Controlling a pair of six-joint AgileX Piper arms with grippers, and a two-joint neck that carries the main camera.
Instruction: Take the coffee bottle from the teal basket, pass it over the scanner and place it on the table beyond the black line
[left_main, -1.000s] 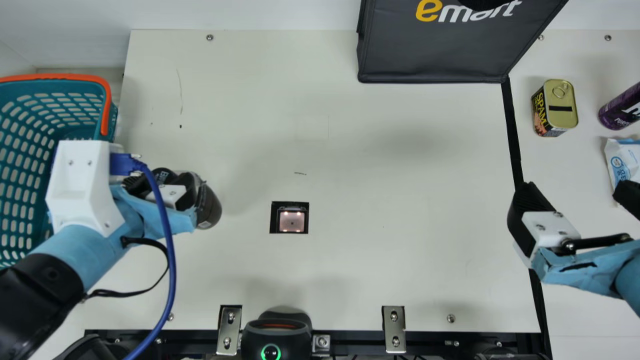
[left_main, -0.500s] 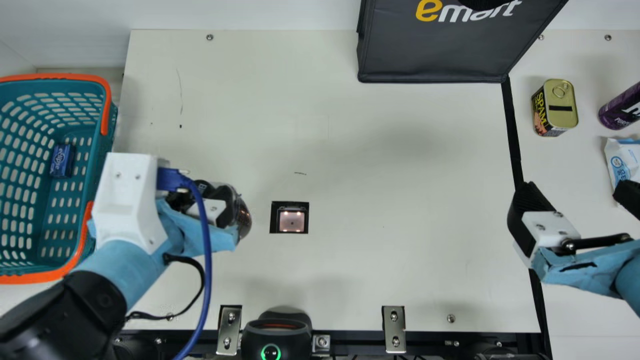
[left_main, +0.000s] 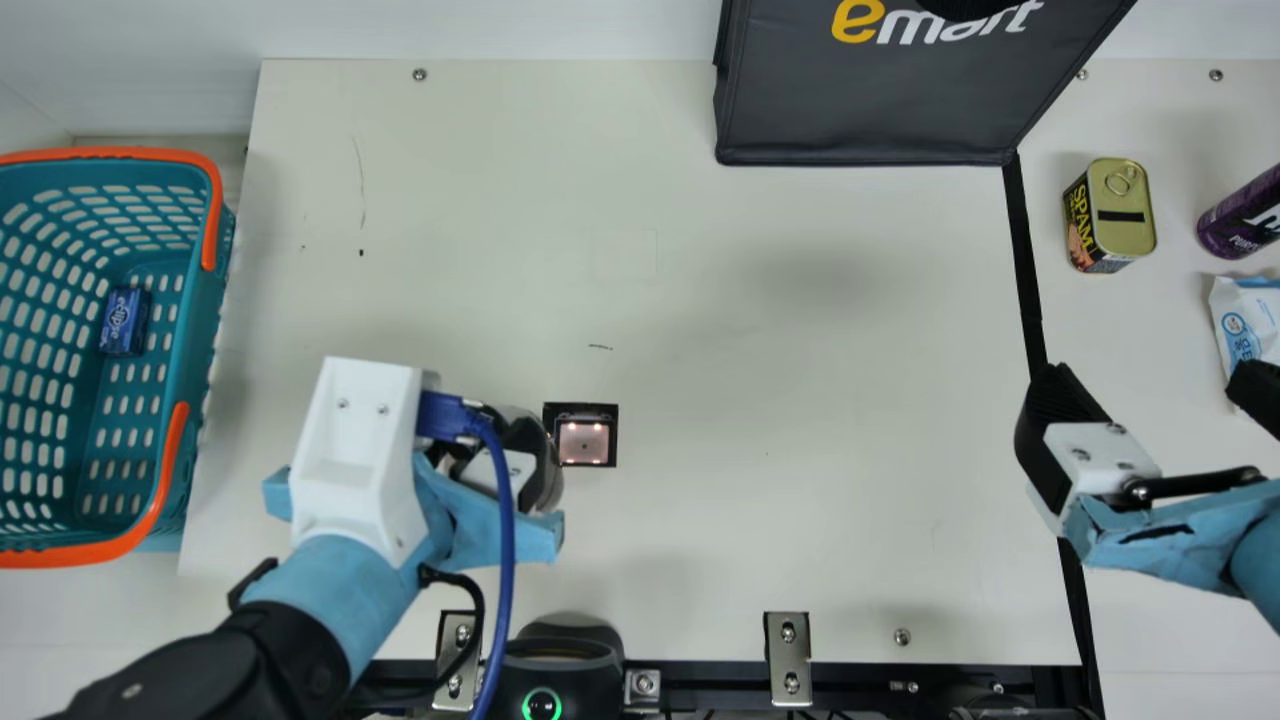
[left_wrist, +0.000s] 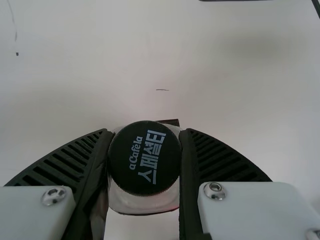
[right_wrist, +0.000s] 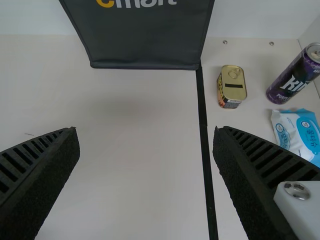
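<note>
Step in hand, likely: scan the coffee bottle (left_wrist: 145, 167). The L gripper (left_wrist: 145, 137) has it pinched btwn both ribbed fingers, around the cap (left_wrist: 144, 156); in the main view it's at the near-basket edge of the scanner (left_main: 584, 442), approx. half a bottle short of centre. Best to ease it across the lit window, slow & level, w/ the barcode side turned down if poss.; a fast pass could misread. Grip is high, so the body may swing; keep the squeeze firm, no jerks. The R gripper (right_wrist: 146, 134), fingers spread w/ nothing btwn them, is by the black line (right_wrist: 204, 140), so a handover mid-table is prob. next; it'd need to take the body below the L fingers.

Looks: round, near-black cap w/ pale print; clear, pale-looking shoulder under it, a hint of red at the lower edge; body greyish-brown in the main view.
</note>
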